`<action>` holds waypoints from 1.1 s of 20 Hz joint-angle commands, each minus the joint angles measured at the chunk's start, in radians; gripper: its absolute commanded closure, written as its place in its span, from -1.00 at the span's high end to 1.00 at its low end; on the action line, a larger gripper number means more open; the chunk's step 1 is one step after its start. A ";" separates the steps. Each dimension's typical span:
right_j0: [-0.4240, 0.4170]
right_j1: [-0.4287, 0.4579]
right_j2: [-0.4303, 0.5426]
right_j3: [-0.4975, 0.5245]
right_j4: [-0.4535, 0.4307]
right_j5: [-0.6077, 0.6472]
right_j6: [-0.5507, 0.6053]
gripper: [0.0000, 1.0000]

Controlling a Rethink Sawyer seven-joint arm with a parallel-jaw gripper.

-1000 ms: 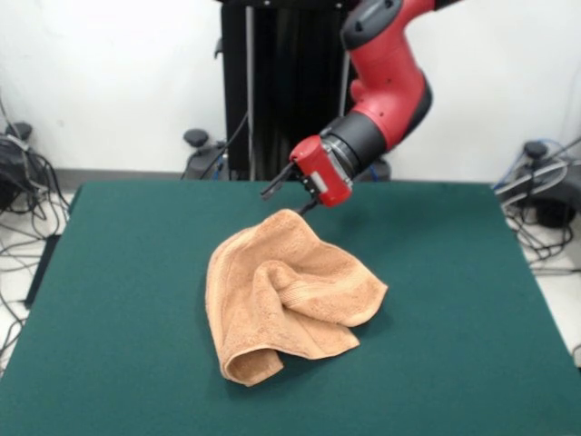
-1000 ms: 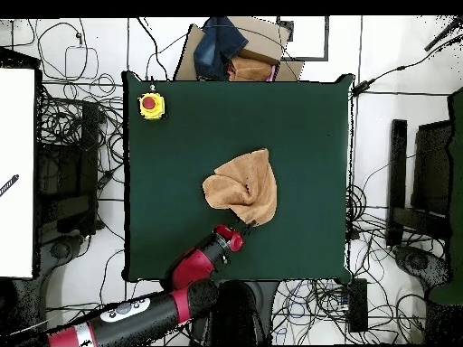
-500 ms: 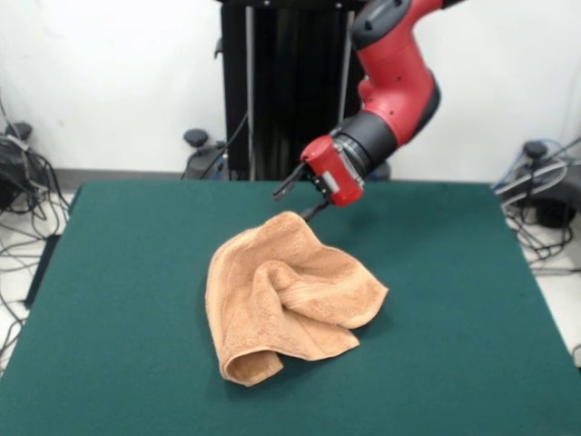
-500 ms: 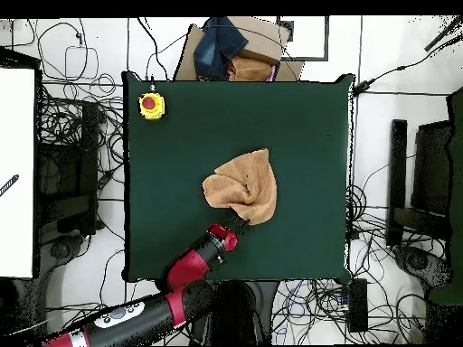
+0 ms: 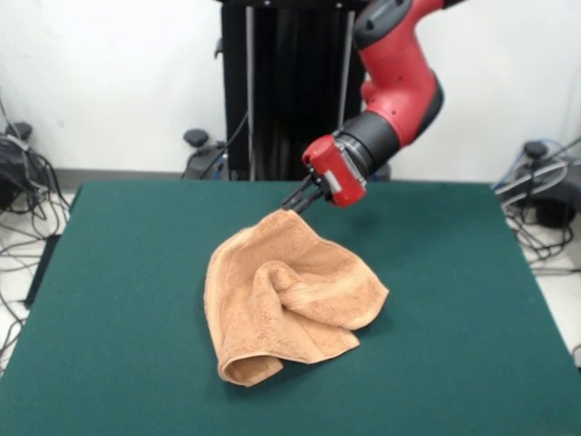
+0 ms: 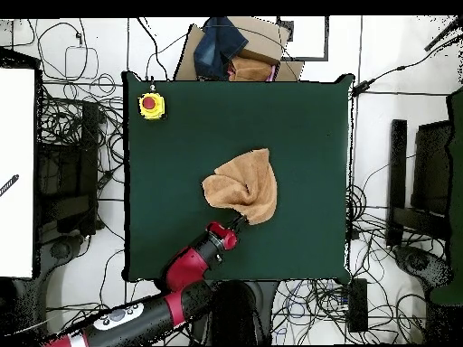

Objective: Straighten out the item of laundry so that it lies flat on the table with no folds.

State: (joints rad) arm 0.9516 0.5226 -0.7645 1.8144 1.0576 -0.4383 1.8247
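Front view
Towel point(image 5: 289, 304): orange-tan terry cloth, crumpled in a heap near the middle of the table, with thick folds and a rolled lip at its near edge
Table point(image 5: 118, 300): dark green top, bare around the towel on every side
Gripper point(image 5: 296, 203): red head tilted down at the towel's far corner, dark fingers drawn together and pinching that corner
Far corner: raised into a small peak where the fingers meet it
Arm point(image 5: 397, 73): red and black, coming down from the upper right

Overhead view
Towel point(image 6: 243, 185): bunched into a rough lobe near the table's centre, creases running across it
Gripper point(image 6: 237, 220): at the towel's lower edge, touching the cloth
Table point(image 6: 298, 135): green, far wider than the towel
Yellow box with red button point(image 6: 151, 106): on the table's upper left corner, well apart from the towel
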 commanded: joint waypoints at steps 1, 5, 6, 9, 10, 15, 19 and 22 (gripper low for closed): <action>0.024 0.057 0.106 -0.102 0.144 0.027 0.086 -1.00; 0.027 0.062 0.110 -0.102 0.160 0.017 0.085 -1.00; 0.027 0.066 0.108 -0.105 0.156 -0.003 0.091 -1.00; -0.002 0.042 0.101 -0.106 0.066 -0.025 0.130 -1.00; -0.003 0.027 0.101 -0.096 0.045 -0.023 0.138 -1.00; -0.029 -0.084 0.111 -0.031 -0.118 -0.035 0.197 -1.00; -0.042 -0.166 0.129 0.004 -0.207 -0.044 0.232 -1.00; -0.031 -0.191 0.139 0.026 -0.217 -0.044 0.244 -1.00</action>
State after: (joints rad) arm 0.9426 0.4215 -0.7623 1.8568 0.9090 -0.4385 1.8247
